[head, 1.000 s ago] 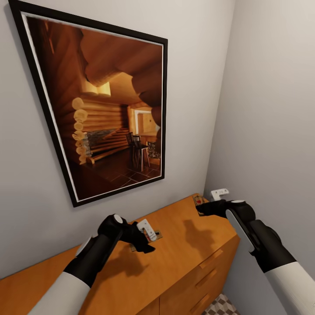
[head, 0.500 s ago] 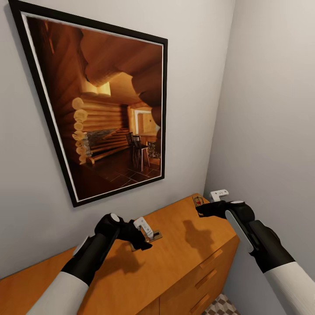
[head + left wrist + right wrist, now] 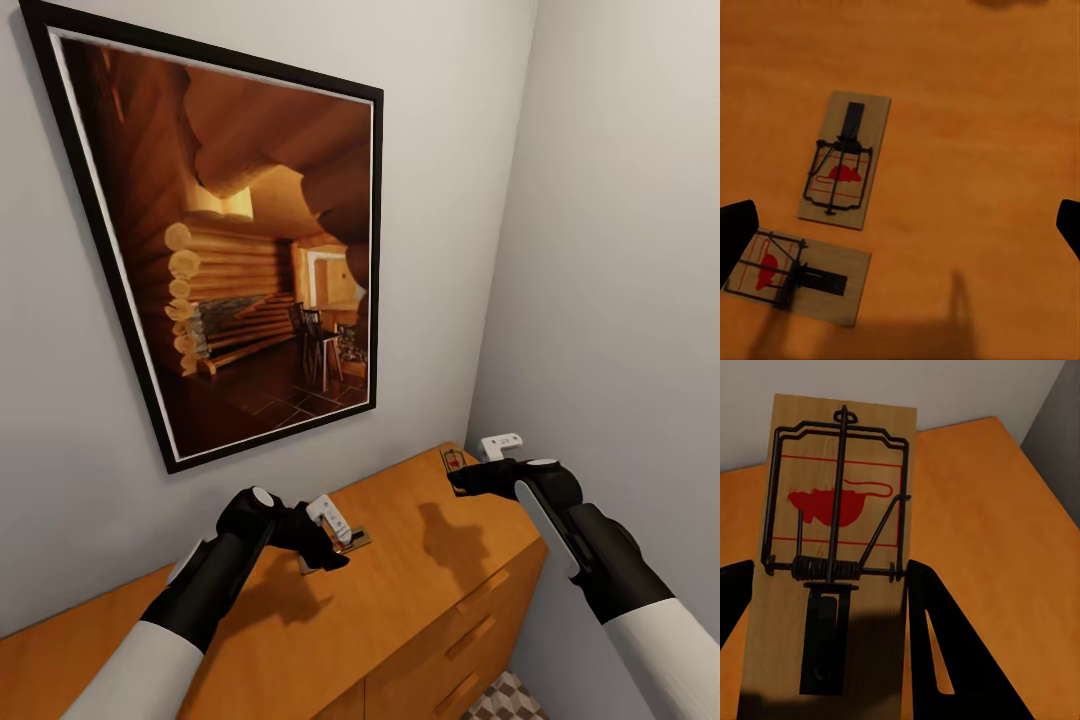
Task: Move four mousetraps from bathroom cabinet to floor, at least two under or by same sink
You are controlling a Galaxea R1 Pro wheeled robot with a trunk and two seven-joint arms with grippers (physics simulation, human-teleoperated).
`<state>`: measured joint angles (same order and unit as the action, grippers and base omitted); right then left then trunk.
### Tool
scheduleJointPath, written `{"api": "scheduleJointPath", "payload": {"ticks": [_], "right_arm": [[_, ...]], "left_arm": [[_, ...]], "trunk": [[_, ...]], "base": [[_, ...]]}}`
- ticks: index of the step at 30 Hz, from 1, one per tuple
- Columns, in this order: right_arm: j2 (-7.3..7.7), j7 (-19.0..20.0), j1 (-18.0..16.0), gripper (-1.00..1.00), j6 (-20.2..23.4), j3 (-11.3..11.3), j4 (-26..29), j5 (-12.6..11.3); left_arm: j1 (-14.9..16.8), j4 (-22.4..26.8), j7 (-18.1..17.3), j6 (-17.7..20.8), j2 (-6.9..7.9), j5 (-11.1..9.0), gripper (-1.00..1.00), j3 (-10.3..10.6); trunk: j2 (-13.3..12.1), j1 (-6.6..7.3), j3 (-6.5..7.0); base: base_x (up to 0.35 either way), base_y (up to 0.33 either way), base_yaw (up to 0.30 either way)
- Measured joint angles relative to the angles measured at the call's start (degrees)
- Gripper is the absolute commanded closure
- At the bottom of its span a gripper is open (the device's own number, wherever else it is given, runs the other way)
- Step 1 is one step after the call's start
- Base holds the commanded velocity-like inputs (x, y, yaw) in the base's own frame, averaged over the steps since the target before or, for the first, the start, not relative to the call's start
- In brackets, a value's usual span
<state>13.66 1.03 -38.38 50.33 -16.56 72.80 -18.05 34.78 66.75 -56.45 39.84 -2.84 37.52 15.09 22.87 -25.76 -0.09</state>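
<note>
On the orange-brown cabinet, two mousetraps lie flat side by side, tan boards with dark wire and a red mark. My left gripper hovers open just above them, fingers spread wide. One of these traps peeks out beneath it in the head view. At the cabinet's far right corner, my right gripper is shut on another mousetrap, a finger against each long edge, the board tilted up off the wood. The sink is out of view.
A large black-framed picture hangs on the wall right behind the cabinet. A grey side wall closes the corner beside my right arm. Drawer fronts with bar handles face me, and a patch of cube-patterned bathroom floor shows below.
My left gripper has shifted a little to the left over the two traps. The right gripper and its trap have barely moved.
</note>
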Motion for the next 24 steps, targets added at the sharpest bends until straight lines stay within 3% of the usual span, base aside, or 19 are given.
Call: {"api": "scheduleJointPath", "payload": {"ticks": [24], "right_arm": [[0.0, 0.0, 0.0, 1.0, 0.0, -0.02, -0.06, -0.01]], "left_arm": [[0.0, 0.3, 0.08, -0.1, 0.06, -0.05, -1.0, -0.21]], "trunk": [[0.0, 0.0, 0.0]], "base": [[0.0, 0.0, 0.0]]}}
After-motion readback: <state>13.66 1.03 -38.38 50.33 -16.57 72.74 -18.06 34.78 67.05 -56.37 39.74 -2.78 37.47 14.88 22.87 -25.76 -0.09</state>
